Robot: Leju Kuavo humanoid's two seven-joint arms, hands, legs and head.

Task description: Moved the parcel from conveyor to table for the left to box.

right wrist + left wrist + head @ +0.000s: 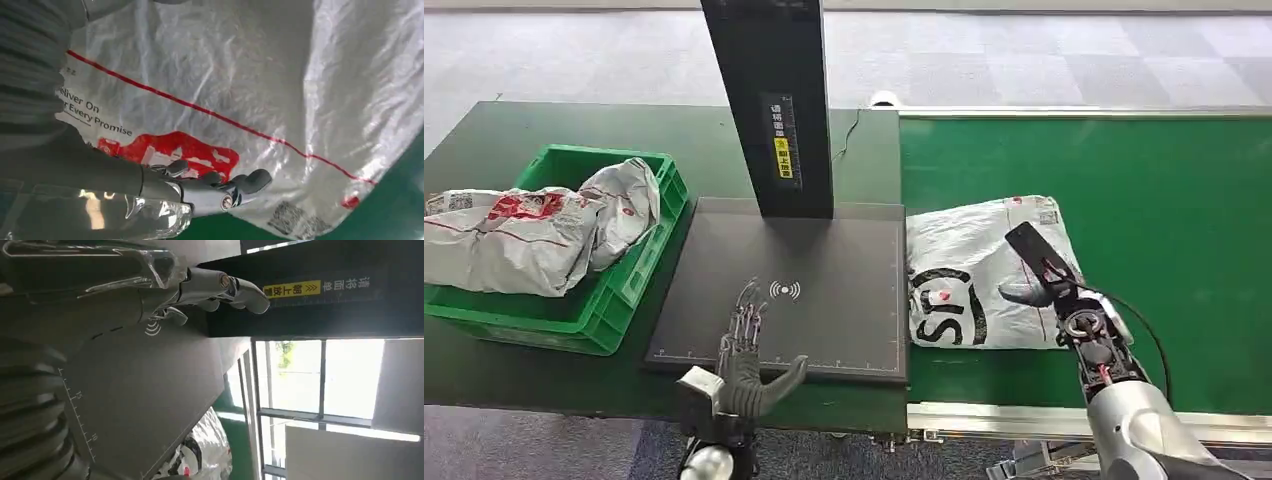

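Parcel [984, 275] under spread right hand [1049, 280], unheld; wrist view shows red print; left hand [749, 345] spread, empty.

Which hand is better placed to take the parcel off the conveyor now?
The right hand: it is already over the grey parcel on the green conveyor. The left hand hovers open over the dark scanner plate, apart from the parcel.
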